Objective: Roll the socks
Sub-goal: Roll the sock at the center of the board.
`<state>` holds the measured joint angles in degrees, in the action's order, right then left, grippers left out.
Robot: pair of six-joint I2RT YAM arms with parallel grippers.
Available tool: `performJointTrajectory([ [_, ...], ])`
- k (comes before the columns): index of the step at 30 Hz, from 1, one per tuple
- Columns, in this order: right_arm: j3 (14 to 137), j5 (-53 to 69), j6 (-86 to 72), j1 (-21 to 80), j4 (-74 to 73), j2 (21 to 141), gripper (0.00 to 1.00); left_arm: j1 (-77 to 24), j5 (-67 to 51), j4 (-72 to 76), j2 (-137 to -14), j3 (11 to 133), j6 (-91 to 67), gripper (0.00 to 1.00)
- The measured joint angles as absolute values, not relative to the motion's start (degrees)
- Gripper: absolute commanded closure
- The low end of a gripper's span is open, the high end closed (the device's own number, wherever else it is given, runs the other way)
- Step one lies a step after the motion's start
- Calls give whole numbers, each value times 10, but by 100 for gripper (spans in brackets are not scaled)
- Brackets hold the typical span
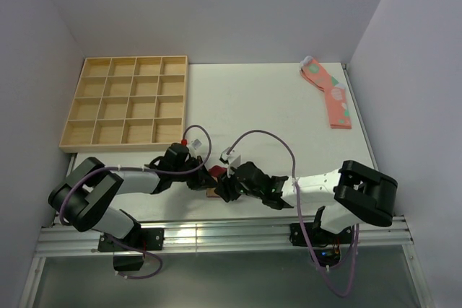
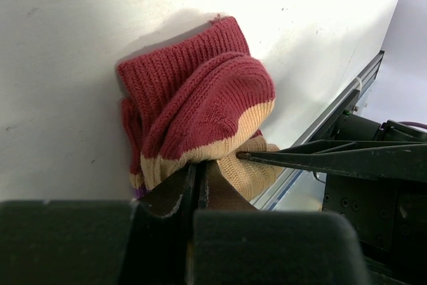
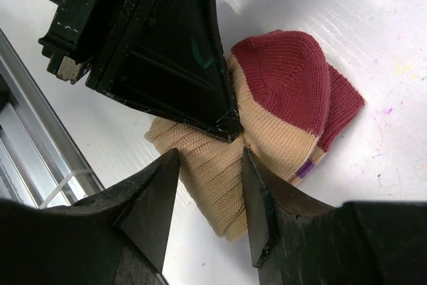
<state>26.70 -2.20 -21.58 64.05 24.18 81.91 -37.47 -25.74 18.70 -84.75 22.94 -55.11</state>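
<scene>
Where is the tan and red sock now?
In the top view the sock lies at the near edge of the table, between the left gripper and the right gripper, below the wooden tray's right corner.

Tight at the near edge: L gripper (image 1: 205,178) tips closed on the socks (image 1: 214,174), R gripper (image 1: 224,190) jaws apart astride them, nose to nose, no room btwn. Rail (image 1: 216,233) just behind. Mid table (image 1: 253,106) wide open; wooden tray (image 1: 126,102) far L, pink socks (image 1: 328,95) far-R corner.
</scene>
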Motion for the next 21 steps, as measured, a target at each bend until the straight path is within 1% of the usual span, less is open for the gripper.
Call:
performJointTrajectory([
  [12, 221, -37, -237, 647, 331, 826, 50, -371, -273, 188, -874, 244, -552, 100],
  [21, 225, -60, -243, 662, 348, 845, 50, -362, -285, 173, -880, 253, -552, 100],
])
